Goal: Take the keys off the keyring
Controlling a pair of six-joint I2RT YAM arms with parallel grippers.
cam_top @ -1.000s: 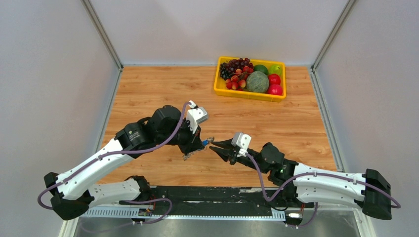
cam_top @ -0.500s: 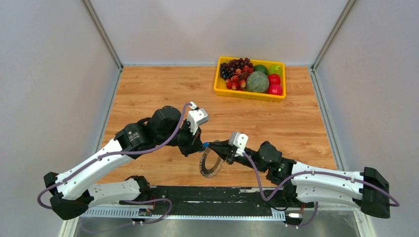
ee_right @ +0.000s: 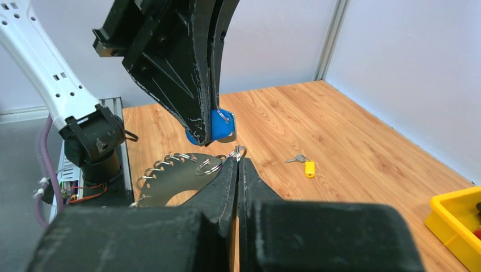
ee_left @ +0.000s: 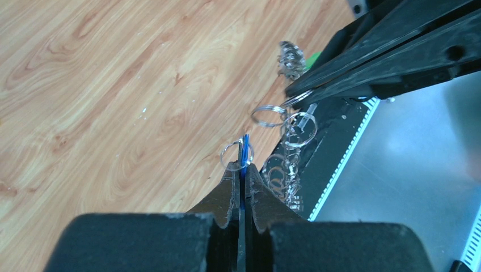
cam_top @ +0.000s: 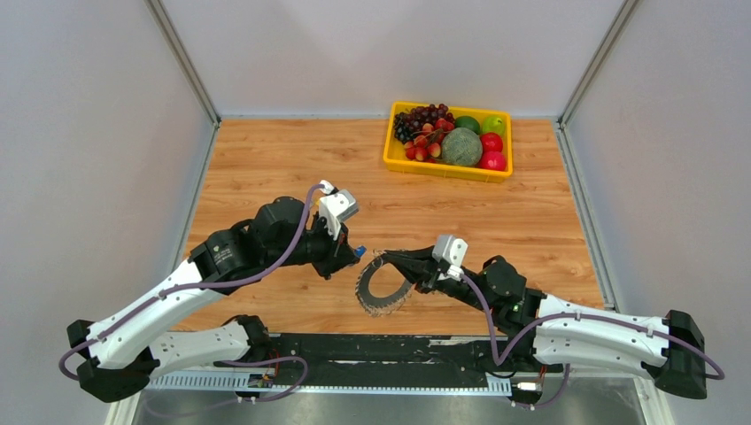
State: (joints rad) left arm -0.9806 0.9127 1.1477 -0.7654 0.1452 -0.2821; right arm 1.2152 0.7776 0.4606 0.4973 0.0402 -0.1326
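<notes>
Our left jaws are clenched on a blue-headed key [ee_left: 244, 148], held just beside the keyring [cam_top: 365, 292] and apart from it. Our right jaws are clamped on one silvery loop [ee_right: 237, 152] at the keyring's rim, and the keyring hangs tilted over the worktop [cam_top: 266, 159]. A yellow-headed key [ee_right: 308, 168] lies on the worktop beyond the keyring. A yellow fruit crate [cam_top: 443, 172] sits well beyond it.

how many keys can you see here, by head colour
blue key: 1, pinched in the left hand
yellow key: 1, lying on the table
green: perhaps 1, a green bit beside the keyring
total: 2 sure, perhaps 3
</notes>
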